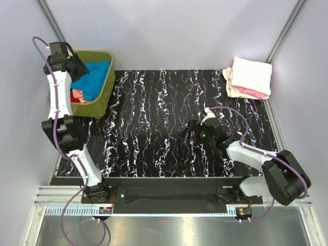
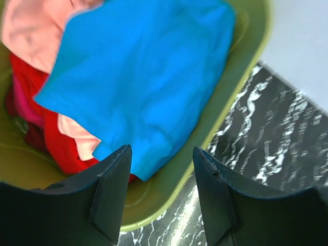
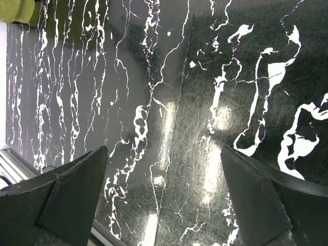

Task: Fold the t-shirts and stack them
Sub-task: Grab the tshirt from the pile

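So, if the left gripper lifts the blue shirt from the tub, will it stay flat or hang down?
Likely limp: the blue shirt lies draped over other clothes in the tub. It looks thin, so probably light. Its edge overlaps a red shirt, which might drag along.

Black marbled tabletop (image 1: pixel 154 118), pale walls (image 1: pixel 169 31)

This looks like a robotics lab cell; plain pale walls (image 1: pixel 169 31) enclose a black marbled table (image 1: pixel 154 102); aluminium frame posts (image 1: pixel 50 20) stand at 11 and 1 o'clock; a metal mounting rail (image 1: pixel 51 195) runs at 6 o'clock.
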{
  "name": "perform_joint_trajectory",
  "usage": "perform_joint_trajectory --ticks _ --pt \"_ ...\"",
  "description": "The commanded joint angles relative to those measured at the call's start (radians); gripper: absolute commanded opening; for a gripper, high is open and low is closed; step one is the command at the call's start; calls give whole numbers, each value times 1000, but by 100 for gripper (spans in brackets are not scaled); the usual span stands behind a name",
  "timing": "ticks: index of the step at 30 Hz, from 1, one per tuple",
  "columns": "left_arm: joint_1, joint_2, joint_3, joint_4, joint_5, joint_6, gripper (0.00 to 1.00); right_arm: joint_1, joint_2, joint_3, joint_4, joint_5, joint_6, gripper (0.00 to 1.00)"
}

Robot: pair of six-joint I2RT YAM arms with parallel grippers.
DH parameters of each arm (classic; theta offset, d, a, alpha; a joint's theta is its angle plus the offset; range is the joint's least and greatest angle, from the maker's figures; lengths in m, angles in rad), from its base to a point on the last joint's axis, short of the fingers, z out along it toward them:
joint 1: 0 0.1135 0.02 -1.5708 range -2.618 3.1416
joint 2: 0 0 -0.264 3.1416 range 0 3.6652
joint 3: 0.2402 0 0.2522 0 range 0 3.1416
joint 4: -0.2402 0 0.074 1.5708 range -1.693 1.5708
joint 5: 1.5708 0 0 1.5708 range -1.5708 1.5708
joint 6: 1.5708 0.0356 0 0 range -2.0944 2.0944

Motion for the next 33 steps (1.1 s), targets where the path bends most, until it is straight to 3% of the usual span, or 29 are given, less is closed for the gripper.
perform_joint_trajectory --ticks 1,11,22,24,25,27,28,33 --pt "-26 39 -5 -12 -68 34 56 5 8 41 19 -3 -9 100" --pt "-58 56 -65 -9 -232 56 60 5 12 44 19 -5 -11 100" --pt "-67 109 -55 -18 -266 59 57 5 15 47 17 -5 -11 100" --pt "-74 125 -36 -15 -257 63 50 5 19 47 17 -5 -11 100" --pt "-80 145 -29 -15 -240 66 41 4 17 47 16 -5 -11 100" --pt "-90 172 14 -36 -240 69 17 5 17 48 16 -5 -11 100" --pt "-101 192 28 -42 -241 69 0 5 17 48 16 -5 -11 100" --pt "-149 107 71 -30 -251 57 0 5 25 48 19 -6 -12 100"
